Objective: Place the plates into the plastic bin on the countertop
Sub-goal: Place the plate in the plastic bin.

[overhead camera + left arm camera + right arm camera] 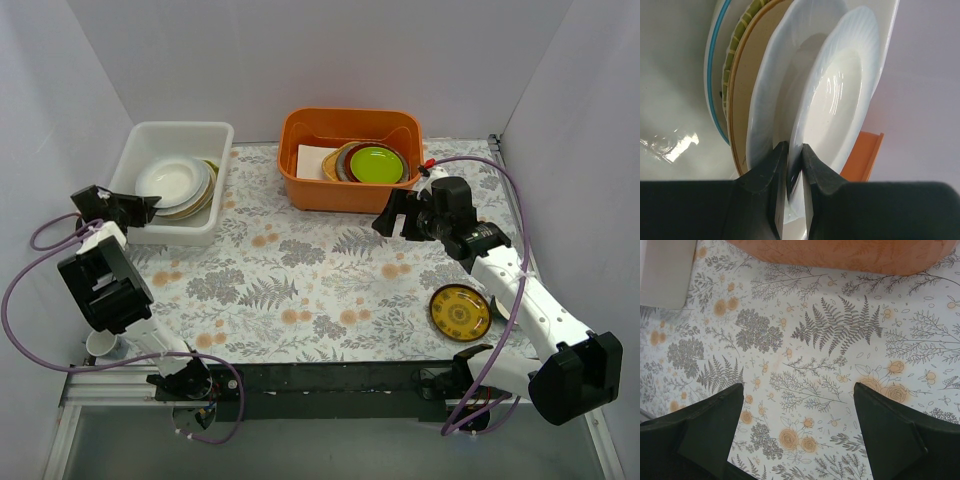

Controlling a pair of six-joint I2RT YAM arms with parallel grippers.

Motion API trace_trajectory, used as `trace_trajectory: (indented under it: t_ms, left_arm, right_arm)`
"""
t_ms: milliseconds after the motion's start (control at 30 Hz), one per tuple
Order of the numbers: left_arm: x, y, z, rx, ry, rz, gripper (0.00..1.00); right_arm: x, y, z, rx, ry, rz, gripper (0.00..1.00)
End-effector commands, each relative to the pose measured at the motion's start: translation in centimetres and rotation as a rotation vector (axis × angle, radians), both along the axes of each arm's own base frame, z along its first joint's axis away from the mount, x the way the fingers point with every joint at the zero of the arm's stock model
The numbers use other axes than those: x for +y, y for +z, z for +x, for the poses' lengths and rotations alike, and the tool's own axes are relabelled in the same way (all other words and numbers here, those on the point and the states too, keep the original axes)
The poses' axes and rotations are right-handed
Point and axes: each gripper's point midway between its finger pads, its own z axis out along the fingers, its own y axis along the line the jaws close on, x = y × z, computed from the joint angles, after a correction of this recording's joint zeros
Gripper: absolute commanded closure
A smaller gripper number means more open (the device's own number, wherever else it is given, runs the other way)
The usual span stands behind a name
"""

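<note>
The white plastic bin [178, 131] stands at the back left of the fern-printed countertop [320, 290]. It holds a stack of plates with a white plate [172, 180] on top. My left gripper [140, 208] is at the bin's near-left side, shut on that white plate's rim [835, 100]. My left fingertips [779, 150] pinch the rim. Behind it lie another white plate [767, 85], a peach one [742, 90] and a yellow woven one [731, 60]. A dark brown-gold plate [460, 311] lies at the right. My right gripper [395, 215] is open and empty above the countertop [805, 355].
An orange tub [350, 190] at the back centre holds a lime-green plate [377, 163] on maroon-rimmed plates and a white sheet. Its wall shows in the right wrist view [840, 255]. A small white cup [100, 343] sits at the near left. White walls enclose the table.
</note>
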Motion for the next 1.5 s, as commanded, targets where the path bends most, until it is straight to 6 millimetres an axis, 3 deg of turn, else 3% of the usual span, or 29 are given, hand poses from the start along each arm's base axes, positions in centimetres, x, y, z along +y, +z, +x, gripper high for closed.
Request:
trace_trajectory:
  t_ms: [0,233,467,567,600,700,833,1233,1467]
  left_arm:
    - [-0.1,2.4,1.5,-0.072,-0.04,0.025,1.0]
    - [-1.2,1.8,2.4,-0.036,-0.07,0.051,0.99]
    - [-1.3,1.5,2.1,-0.005,-0.056,0.049,0.88]
    - [-1.3,1.6,1.9,0.005,-0.054,0.054,0.77]
    - [-1.4,1.6,1.8,0.008,-0.056,0.055,0.64]
    - [-1.6,1.6,1.6,0.023,-0.06,0.05,0.48]
    - [-1.5,2.1,1.3,0.027,-0.065,0.061,0.41]
    - [-2.0,3.8,0.8,0.055,-0.087,0.045,0.32]
    - [-0.8,4.6,-0.7,0.172,-0.056,0.138,0.25]
  right_arm:
    - [0.1,0.4,0.5,-0.03,0.003,0.012,0.02]
    - [0.1,0.3,0.6,-0.027,0.004,0.009,0.02]
    - [0.1,0.3,0.6,-0.026,0.004,0.01,0.02]
    - [0.1,0.4,0.6,-0.028,0.005,0.011,0.02]
    - [0.1,0.4,0.6,-0.029,0.004,0.011,0.02]
    - [0.1,0.5,0.6,-0.03,0.006,0.01,0.02]
    - [0.1,0.6,0.5,-0.031,0.006,0.014,0.02]
    - [0.0,1.1,0.4,-0.04,0.006,0.022,0.02]
    - [0.1,1.5,0.5,-0.048,0.008,0.032,0.02]
